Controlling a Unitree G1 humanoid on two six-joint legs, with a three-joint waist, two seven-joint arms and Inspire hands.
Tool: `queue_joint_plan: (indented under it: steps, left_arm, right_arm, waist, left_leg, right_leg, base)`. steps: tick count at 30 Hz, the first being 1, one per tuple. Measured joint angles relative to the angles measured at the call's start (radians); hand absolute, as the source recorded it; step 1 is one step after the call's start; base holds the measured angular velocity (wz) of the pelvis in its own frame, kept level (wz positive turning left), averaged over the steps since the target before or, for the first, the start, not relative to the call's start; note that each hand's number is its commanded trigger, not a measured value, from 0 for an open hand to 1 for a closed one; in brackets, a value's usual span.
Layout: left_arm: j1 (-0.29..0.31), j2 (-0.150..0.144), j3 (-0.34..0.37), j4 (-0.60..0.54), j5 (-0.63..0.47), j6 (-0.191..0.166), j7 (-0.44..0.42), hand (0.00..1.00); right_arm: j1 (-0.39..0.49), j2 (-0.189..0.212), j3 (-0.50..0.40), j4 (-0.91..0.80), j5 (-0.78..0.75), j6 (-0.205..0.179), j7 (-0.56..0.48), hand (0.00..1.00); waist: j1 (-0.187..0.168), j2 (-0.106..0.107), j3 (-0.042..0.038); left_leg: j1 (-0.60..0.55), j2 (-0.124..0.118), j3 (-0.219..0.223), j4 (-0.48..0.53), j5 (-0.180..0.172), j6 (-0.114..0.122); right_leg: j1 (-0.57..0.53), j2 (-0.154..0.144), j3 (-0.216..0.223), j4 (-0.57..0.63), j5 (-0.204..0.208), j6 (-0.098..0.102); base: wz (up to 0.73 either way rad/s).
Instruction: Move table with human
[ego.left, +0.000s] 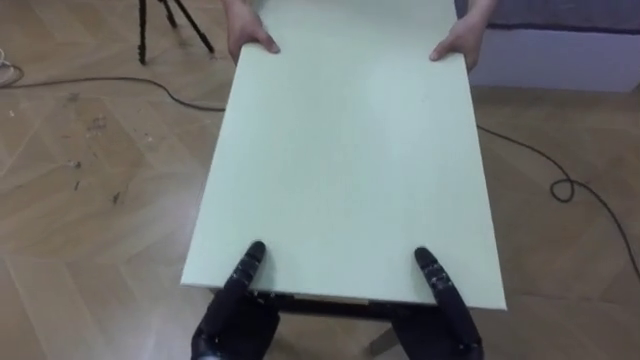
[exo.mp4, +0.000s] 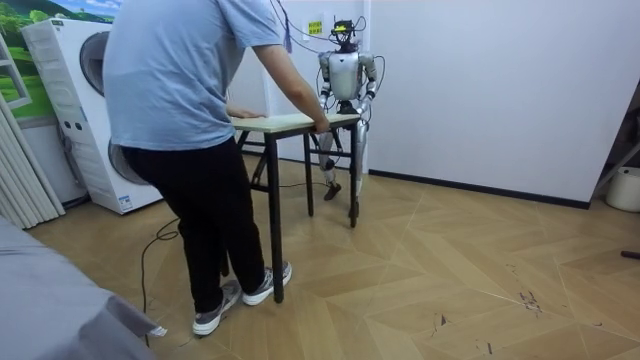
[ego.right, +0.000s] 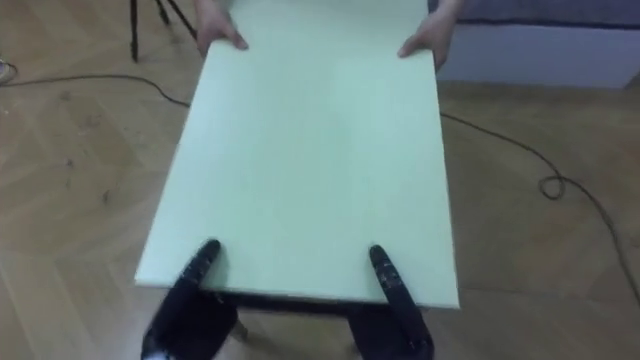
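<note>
Pale green table (ego.left: 350, 150) fills the middle of the eye views, long side running from the bottom of the frame to the top. Left hand (ego.left: 238, 300) is at the near edge, lower left, with one dark tip lying on the top and the rest below the edge. Right hand (ego.left: 445, 295) is the same at lower centre-right. Whether the fingers are clamped under the top cannot be told for either hand. Near the top of frame, a person's two hands grip the long sides, one at upper left (ego.left: 250, 38) and one at upper right (ego.left: 455, 45), thumbs on top.

In the room view the person (exo.mp4: 185, 90), in a blue-grey shirt and black trousers, stands left of centre and leans over the near end of the table. The robot stands at the far end, by the white wall. Whether the table legs are off the wooden floor (ego.left: 90, 200) cannot be told. A washing machine (exo.mp4: 75, 90) is at far left. A dark cable (ego.left: 560, 185) loops on the floor at the right. Tripod legs (ego.left: 150, 25) are at upper left.
</note>
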Motion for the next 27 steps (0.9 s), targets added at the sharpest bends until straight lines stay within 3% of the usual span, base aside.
queue_joint_plan:
  steps: [3,5,6,11,15,17,18,19,20,22,23,25,27]
  left_arm:
    - [-0.013,-0.002,0.009,-0.013,0.001,-0.002,-0.001,1.0]
    - [-0.022,-0.001,0.017,-0.021,0.001,-0.001,-0.001,1.0]
    - [-0.028,-0.002,0.021,-0.021,0.001,-0.002,-0.001,1.0]
    - [-0.014,0.002,0.017,-0.019,0.013,-0.001,-0.001,1.0]
    - [0.006,0.002,0.006,-0.015,0.017,0.002,-0.007,1.0]
    - [0.008,0.003,0.003,-0.015,0.021,0.002,-0.007,1.0]
    - [0.007,0.003,0.001,-0.015,0.021,0.001,-0.007,1.0]
    - [0.01,0.003,0.001,-0.014,0.021,-0.004,-0.007,1.0]
    - [0.015,0.001,0.004,-0.014,0.021,-0.005,-0.007,1.0]
    - [0.049,-0.008,0.015,-0.009,0.001,-0.005,-0.016,1.0]
    - [0.055,-0.012,0.015,-0.009,0.001,-0.004,-0.017,1.0]
    - [0.072,-0.015,0.015,-0.01,-0.015,0.007,-0.026,1.0]
    - [0.079,-0.016,0.015,-0.011,-0.027,0.013,-0.026,1.0]
  right_arm:
    - [-0.031,-0.007,0.001,0.0,0.0,-0.007,0.001,1.0]
    - [-0.048,-0.007,-0.001,0.0,0.0,-0.005,0.002,1.0]
    - [-0.061,-0.005,0.0,0.007,-0.001,-0.003,0.002,1.0]
    - [-0.043,-0.002,-0.002,0.016,0.003,-0.001,0.014,1.0]
    - [-0.016,-0.004,0.0,0.018,-0.004,-0.008,0.029,1.0]
    - [-0.009,-0.004,0.0,0.018,-0.003,-0.01,0.03,1.0]
    - [-0.009,-0.004,0.0,0.018,-0.003,-0.012,0.03,1.0]
    - [-0.01,-0.005,0.004,0.019,-0.003,-0.016,0.03,1.0]
    - [-0.01,-0.007,0.007,0.019,-0.007,-0.016,0.03,1.0]
    - [-0.014,-0.01,0.016,0.024,-0.034,-0.016,0.03,1.0]
    - [-0.016,-0.017,0.017,0.026,-0.039,-0.016,0.03,1.0]
    - [-0.025,-0.042,0.022,0.025,-0.049,-0.014,0.034,1.0]
    - [-0.025,-0.045,0.022,0.018,-0.06,-0.013,0.034,1.0]
  waist:
    - [0.03,0.008,0.006]
    - [0.045,0.009,0.007]
    - [0.05,0.016,0.0099]
    - [0.048,0.025,0.0133]
    - [0.068,0.053,0.0121]
    - [0.079,0.068,0.0093]
    - [0.1,0.074,0.0062]
    - [0.125,0.074,0.0066]
    - [0.132,0.07,0.009]
    - [0.155,0.083,0.0136]
    - [0.157,0.09,0.0137]
    - [0.153,0.123,0.0194]
    - [0.144,0.148,0.0199]
  left_leg:
    - [-0.073,0.033,0.006,0.036,0.017,-0.008]
    - [-0.11,0.059,0.012,0.031,0.036,-0.013]
    - [-0.127,0.073,0.009,0.031,0.053,-0.019]
    - [-0.135,0.105,-0.035,-0.035,0.138,-0.047]
    - [-0.12,0.128,-0.051,-0.082,0.204,-0.056]
    - [-0.101,0.137,-0.063,-0.138,0.253,-0.077]
    - [-0.084,0.139,-0.089,-0.189,0.294,-0.122]
    - [-0.075,0.144,-0.116,-0.171,0.291,-0.133]
    - [-0.075,0.144,-0.116,-0.119,0.249,-0.129]
    - [-0.074,0.147,-0.119,0.165,0.036,-0.129]
    - [-0.074,0.147,-0.127,0.226,0.0,-0.127]
    - [-0.059,0.149,-0.166,0.451,-0.097,-0.126]
    - [-0.002,0.156,-0.167,0.574,-0.119,-0.121]
  right_leg:
    - [0.009,0.046,-0.005,-0.158,-0.044,-0.014]
    - [0.006,0.071,-0.025,-0.231,-0.05,-0.023]
    - [0.002,0.092,-0.043,-0.266,-0.046,-0.037]
    - [-0.018,0.157,-0.07,-0.291,-0.017,-0.081]
    - [-0.024,0.193,-0.081,-0.286,-0.001,-0.11]
    - [-0.029,0.217,-0.081,-0.294,0.009,-0.129]
    - [-0.043,0.228,-0.084,-0.298,0.021,-0.148]
    - [-0.055,0.221,-0.095,-0.299,0.032,-0.169]
    - [-0.056,0.211,-0.115,-0.297,0.033,-0.178]
    - [-0.057,0.18,-0.183,-0.284,0.04,-0.19]
    - [-0.057,0.178,-0.2,-0.283,0.043,-0.193]
    - [-0.058,0.182,-0.264,-0.28,0.05,-0.205]
    - [-0.059,0.184,-0.31,-0.273,0.048,-0.211]
  base:
    - [-0.29]
    - [-0.24]
    - [-0.11]
    - [0.08]
    - [0.0]
    - [-0.08]
    - [-0.36]
    - [-0.48]
    - [-0.74]
    - [-0.71]
    - [-0.5]
    - [-0.3]
    - [-0.07]
